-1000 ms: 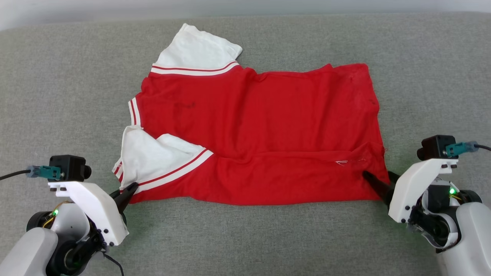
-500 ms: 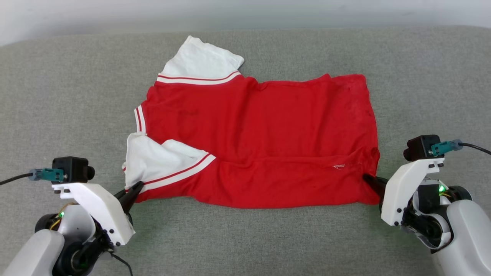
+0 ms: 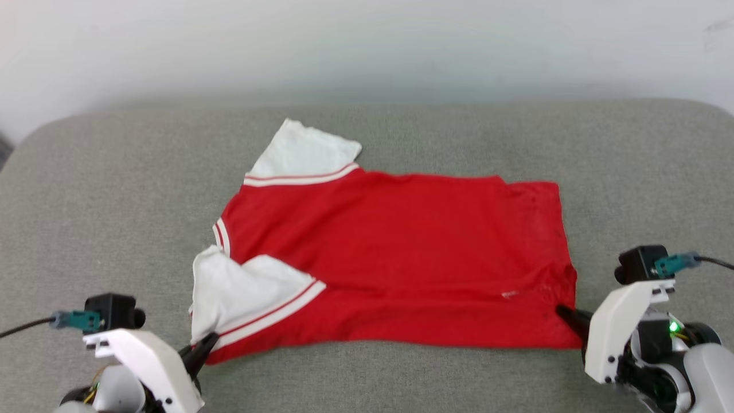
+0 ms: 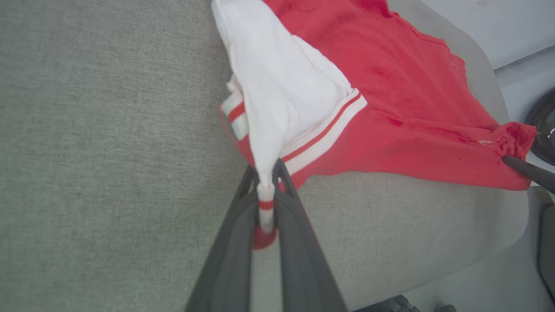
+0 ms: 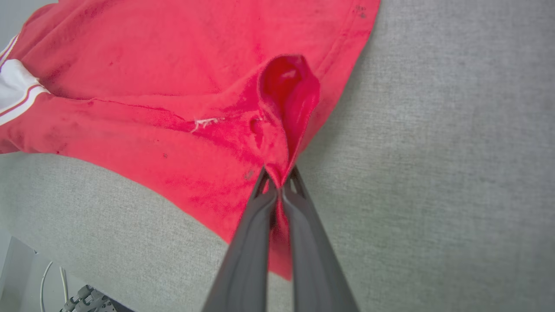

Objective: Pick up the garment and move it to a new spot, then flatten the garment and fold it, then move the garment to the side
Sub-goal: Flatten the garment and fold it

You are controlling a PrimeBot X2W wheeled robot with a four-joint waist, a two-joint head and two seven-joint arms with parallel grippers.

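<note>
The garment (image 3: pixel 401 252), a red T-shirt with white sleeves, lies spread on the grey cushioned surface (image 3: pixel 114 218), collar end to the left. My left gripper (image 3: pixel 203 346) is shut on the near white sleeve's striped edge; the left wrist view shows the fabric (image 4: pixel 266 203) pinched between the dark fingers (image 4: pixel 234 242). At the near right corner, my right gripper (image 3: pixel 565 314) is shut on the red hem, which bunches up between its fingers (image 5: pixel 256 234) in the right wrist view. The pinched edges are lifted slightly off the surface.
The grey surface (image 5: pixel 433 151) ends in a far edge beyond the garment, and a pale wall (image 3: pixel 367 51) rises behind it. Free grey room lies to the left, right and far side of the garment.
The right gripper has shut on the hem corner. The head camera has tilted up, so the wall shows. The garment's near edge looks pulled straighter and flatter.
</note>
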